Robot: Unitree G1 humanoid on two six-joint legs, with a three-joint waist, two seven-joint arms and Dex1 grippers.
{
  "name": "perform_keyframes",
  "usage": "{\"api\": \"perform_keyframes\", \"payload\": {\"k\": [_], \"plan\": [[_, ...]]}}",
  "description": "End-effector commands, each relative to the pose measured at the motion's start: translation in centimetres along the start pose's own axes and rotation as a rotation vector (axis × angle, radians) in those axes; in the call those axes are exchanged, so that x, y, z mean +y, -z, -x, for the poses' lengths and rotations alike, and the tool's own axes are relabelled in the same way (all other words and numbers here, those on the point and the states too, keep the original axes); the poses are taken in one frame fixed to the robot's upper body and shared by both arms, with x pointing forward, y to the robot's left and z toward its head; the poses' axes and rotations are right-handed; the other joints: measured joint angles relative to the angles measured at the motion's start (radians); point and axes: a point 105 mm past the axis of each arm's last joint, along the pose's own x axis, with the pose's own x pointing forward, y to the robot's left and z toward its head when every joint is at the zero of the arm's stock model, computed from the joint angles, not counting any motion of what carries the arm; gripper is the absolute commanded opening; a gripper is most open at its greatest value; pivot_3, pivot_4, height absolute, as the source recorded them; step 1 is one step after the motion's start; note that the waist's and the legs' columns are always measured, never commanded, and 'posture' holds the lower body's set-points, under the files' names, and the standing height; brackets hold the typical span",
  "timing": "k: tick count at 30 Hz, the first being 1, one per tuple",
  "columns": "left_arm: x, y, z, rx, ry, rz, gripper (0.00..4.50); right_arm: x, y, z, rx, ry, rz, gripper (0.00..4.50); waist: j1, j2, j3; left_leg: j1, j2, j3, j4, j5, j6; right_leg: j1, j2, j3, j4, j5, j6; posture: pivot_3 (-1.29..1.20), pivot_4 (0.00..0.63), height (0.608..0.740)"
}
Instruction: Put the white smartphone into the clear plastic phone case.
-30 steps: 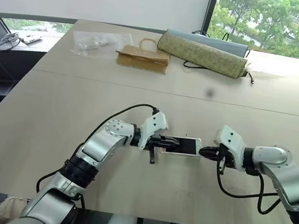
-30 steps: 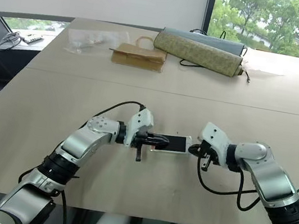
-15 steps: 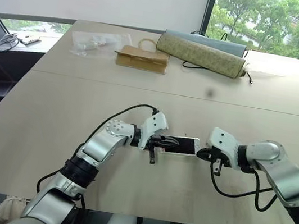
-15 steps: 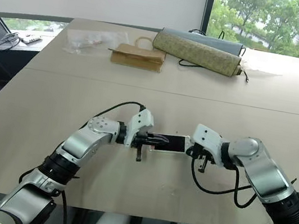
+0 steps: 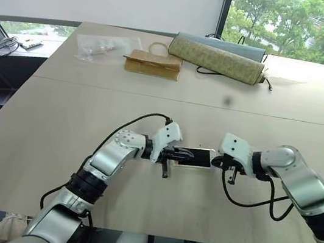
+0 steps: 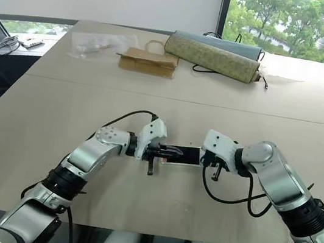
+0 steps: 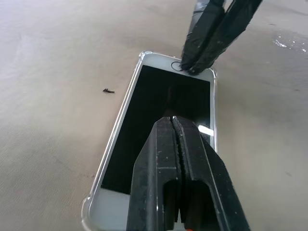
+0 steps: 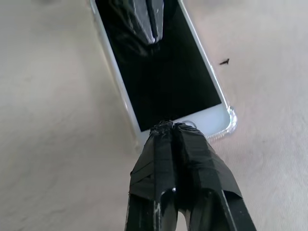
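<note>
The white smartphone (image 7: 159,103) lies face up on the table, seated inside the clear plastic phone case (image 7: 86,206), whose rim and rounded corners show around its edges. My left gripper (image 7: 172,119) is shut, and its tips rest over the dark screen. My right gripper (image 8: 167,126) is also shut, with its taped tips pressed on the phone's white end by the round button. In the head view the phone (image 5: 201,159) sits between the left gripper (image 5: 190,155) and the right gripper (image 5: 213,162).
At the table's far side lie a brown paper bag (image 5: 154,63), a crinkled clear plastic bag (image 5: 103,44) and a long olive fabric roll (image 5: 218,58) with a cable. A small dark speck (image 7: 109,90) lies beside the phone. A seam (image 5: 93,85) crosses the table.
My right gripper has moved left and a little down until its shut tips sit on the phone's end. The left gripper and the phone have stayed put.
</note>
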Motion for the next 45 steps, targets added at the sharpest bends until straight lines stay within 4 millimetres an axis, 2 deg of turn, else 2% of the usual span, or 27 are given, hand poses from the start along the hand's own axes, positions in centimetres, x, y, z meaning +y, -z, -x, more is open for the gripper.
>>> {"api": "perform_keyframes", "payload": {"k": [1, 6, 10, 12, 14, 15, 17, 18, 20, 22, 24, 25, 31, 34, 39, 45], "plan": [[0.0, 0.7, -0.2, 0.021, -0.003, 0.015, 0.03, 2.2, 4.5, -2.4, 0.175, -0.106, -0.085, 0.0, 0.002, 0.0, 0.0, 0.0, 0.0, 0.0, 0.0, 0.0, 0.0, 0.0, 0.0, 0.0, 0.0, 0.0, 0.0, 0.0, 0.15, 0.74], [0.1, 0.7, -0.3, 0.015, -0.015, 0.013, 0.03, 1.8, 4.1, -2.5, 0.147, -0.084, -0.087, 0.0, 0.001, -0.001, -0.001, 0.0, 0.0, 0.0, 0.0, 0.0, 0.0, 0.0, -0.001, 0.0, 0.0, 0.0, 0.0, 0.0, 0.15, 0.74], [0.6, -0.1, 0.1, -0.047, -0.064, -0.001, 0.03, 0.1, 1.0, -1.3, -0.095, 0.012, -0.093, 0.0, 0.003, 0.0, 0.0, 0.0, 0.0, 0.0, -0.001, 0.0, 0.0, 0.0, -0.001, -0.001, 0.0, 0.0, 0.0, 0.0, 0.15, 0.74], [0.7, -1.4, 0.4, -0.127, -0.082, 0.006, 0.03, -0.3, -0.4, -0.4, -0.204, 0.052, -0.08, 0.0, 0.002, 0.002, 0.003, -0.001, 0.0, 0.0, -0.002, 0.0, 0.0, -0.001, -0.002, 0.0, 0.0, 0.001, -0.002, 0.0, 0.15, 0.74], [1.3, -3.7, 1.5, -0.254, -0.146, -0.002, 0.03, -1.0, -2.2, 1.4, -0.356, 0.107, -0.105, 0.0, 0.002, 0.003, 0.009, -0.004, 0.0, 0.0, -0.002, 0.0, 0.0, -0.003, -0.002, 0.0, 0.0, 0.002, -0.004, 0.0, 0.15, 0.74], [1.8, -4.5, 2.1, -0.309, -0.186, 0.008, 0.26, -1.7, -3.1, 2.5, -0.426, 0.167, -0.119, 0.0, 0.003, 0.002, 0.011, -0.008, 0.0, 0.0, -0.002, 0.0, 0.0, -0.006, -0.002, -0.001, 0.0, 0.003, -0.004, 0.0, 0.15, 0.74], [2.5, -5.6, 3.2, -0.377, -0.248, 0.041, 0.81, -2.5, -3.9, 4.0, -0.509, 0.236, -0.138, 0.64, 0.004, 0.005, 0.019, -0.017, 0.0, -0.001, 0.001, 0.001, 0.0, -0.014, -0.001, -0.002, 0.001, 0.006, -0.001, 0.0, 0.15, 0.74], [2.7, -5.8, 3.6, -0.397, -0.269, 0.05, 1.27, -2.9, -3.7, 4.5, -0.512, 0.28, -0.131, 0.98, 0.005, 0.006, 0.022, -0.019, 0.0, -0.001, 0.002, 0.001, 0.0, -0.015, -0.001, -0.002, 0.002, 0.006, -0.001, 0.0, 0.15, 0.74], [2.9, -6.1, 4.4, -0.419, -0.298, 0.062, 2.4, -3.4, -3.2, 5.1, -0.507, 0.333, -0.131, 2.16, 0.005, 0.006, 0.023, -0.019, -0.001, -0.001, 0.002, 0.001, 0.0, -0.015, 0.0, -0.002, 0.001, 0.006, 0.0, 0.0, 0.15, 0.74], [2.8, -6.0, 5.1, -0.425, -0.311, 0.073, 3.21, -3.7, -2.7, 5.8, -0.511, 0.374, -0.143, 2.98, 0.005, 0.005, 0.023, -0.019, -0.002, 0.0, 0.002, 0.001, 0.0, -0.015, 0.003, -0.003, 0.001, 0.006, 0.0, 0.0, 0.15, 0.74], [2.4, -5.8, 5.9, -0.417, -0.311, 0.078, 4.18, -3.4, -2.2, 6.5, -0.518, 0.383, -0.149, 4.01, 0.005, 0.005, 0.024, -0.019, -0.003, 0.0, 0.001, 0.0, 0.0, -0.015, 0.003, -0.003, 0.0, 0.005, 0.002, 0.0, 0.15, 0.74], [2.3, -5.7, 6.2, -0.412, -0.314, 0.078, 4.5, -3.2, -1.9, 6.9, -0.516, 0.386, -0.148, 4.44, 0.005, 0.005, 0.025, -0.019, -0.003, 0.0, 0.001, 0.0, 0.0, -0.015, 0.003, -0.003, 0.0, 0.004, 0.002, 0.0, 0.15, 0.74], [0.9, -4.3, 8.7, -0.355, -0.318, 0.064, 4.5, -1.5, 0.8, 8.9, -0.472, 0.42, -0.161, 4.44, 0.005, 0.005, 0.028, -0.019, -0.003, 0.0, 0.001, 0.0, 0.0, -0.014, 0.004, -0.002, 0.0, 0.004, 0.003, 0.0, 0.15, 0.74], [-0.5, -2.5, 10.3, -0.295, -0.323, 0.059, 4.5, -0.5, 2.6, 10.8, -0.457, 0.497, -0.153, 4.44, 0.005, 0.006, 0.028, -0.017, -0.003, 0.0, 0.001, 0.0, 0.0, -0.012, 0.004, -0.002, 0.0, 0.002, 0.006, 0.0, 0.15, 0.74], [-2.5, -0.6, 12.0, -0.247, -0.335, 0.098, 4.5, 0.5, 5.2, 12.2, -0.419, 0.595, -0.191, 4.44, 0.005, 0.006, 0.029, -0.015, -0.002, 0.0, 0.001, 0.0, 0.0, -0.012, 0.002, 0.0, 0.0, 0.0, 0.004, 0.0, 0.15, 0.74], [-4.1, 0.8, 13.1, -0.212, -0.349, 0.138, 4.5, 0.8, 6.2, 12.8, -0.403, 0.644, -0.214, 4.44, 0.005, 0.007, 0.03, -0.014, -0.001, 0.0, 0.002, 0.0, 0.0, -0.011, 0.001, 0.0, 0.001, -0.001, 0.002, 0.0, 0.15, 0.74]]}}
